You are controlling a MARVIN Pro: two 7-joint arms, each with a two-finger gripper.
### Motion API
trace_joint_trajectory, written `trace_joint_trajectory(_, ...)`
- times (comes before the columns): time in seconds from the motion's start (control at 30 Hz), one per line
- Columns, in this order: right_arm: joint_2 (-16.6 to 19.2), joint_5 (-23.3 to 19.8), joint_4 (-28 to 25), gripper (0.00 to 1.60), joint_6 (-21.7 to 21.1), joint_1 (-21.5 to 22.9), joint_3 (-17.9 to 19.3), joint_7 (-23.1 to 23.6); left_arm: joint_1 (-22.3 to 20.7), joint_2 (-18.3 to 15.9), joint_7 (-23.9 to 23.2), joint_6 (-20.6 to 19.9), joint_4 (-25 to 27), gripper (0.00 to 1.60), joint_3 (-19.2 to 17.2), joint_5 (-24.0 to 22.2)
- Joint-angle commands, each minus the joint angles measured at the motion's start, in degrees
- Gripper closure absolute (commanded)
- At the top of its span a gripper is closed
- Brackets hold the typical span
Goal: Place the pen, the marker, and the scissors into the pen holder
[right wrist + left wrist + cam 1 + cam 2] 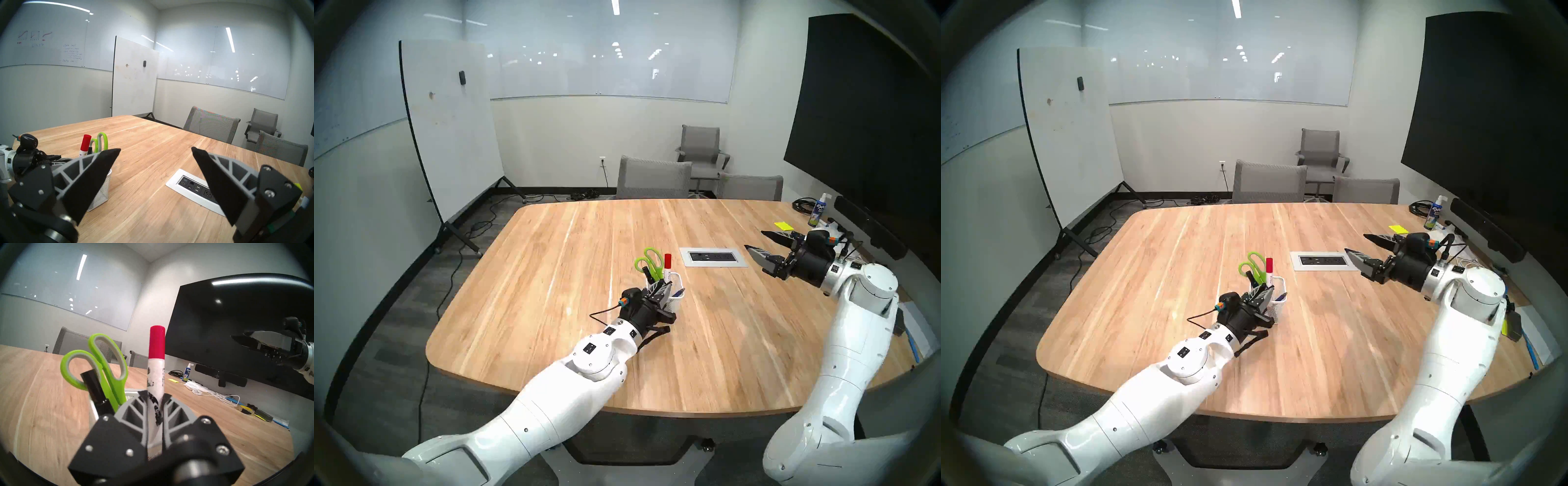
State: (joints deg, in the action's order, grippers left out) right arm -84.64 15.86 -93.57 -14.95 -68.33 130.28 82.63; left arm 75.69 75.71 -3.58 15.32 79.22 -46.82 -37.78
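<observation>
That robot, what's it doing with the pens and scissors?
It's tidying the table. The left tool is shut on the white marker with the red cap, holding it upright at the white mesh pen holder. The green scissors, a black marker and a blue pen already stand in the holder. The right tool hangs open above the table, holding nothing.

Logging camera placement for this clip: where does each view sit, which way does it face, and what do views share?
Head pair: above the near edge of the table, looking down and forward; both arms show.
Left wrist: level, just behind the left gripper, fingers shut on the white marker with red cap in the pen holder.
Right wrist: raised, facing across the table; open right gripper.
Shared: the scissors show in all four.
</observation>
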Motion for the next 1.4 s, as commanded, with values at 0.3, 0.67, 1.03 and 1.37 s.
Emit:
trace_joint_trajectory(0.3, 0.0, -0.4, -0.7, 0.0, -0.1, 0.8, -0.1, 0.0, -0.3, 0.0, -0.8, -2.2, 0.0, 0.0, 0.4, -1.4)
trace_joint_trajectory(0.67, 0.0, -0.4, -0.7, 0.0, -0.1, 0.8, -0.1, 0.1, -0.5, -0.3, -0.4, -2.3, 0.4, 0.0, 0.3, -1.6)
trace_joint_trajectory(1.03, 0.0, -0.4, -0.7, 0.0, -0.1, 0.8, -0.1, 0.1, 0.0, -0.8, 0.2, -2.2, 1.5, 0.0, 0.0, -1.6)
trace_joint_trajectory(1.37, 0.0, -0.4, -0.7, 0.0, -0.1, 0.8, -0.1, 0.1, 0.3, -0.8, 0.2, -1.8, 1.9, 0.0, -1.2, -3.1)
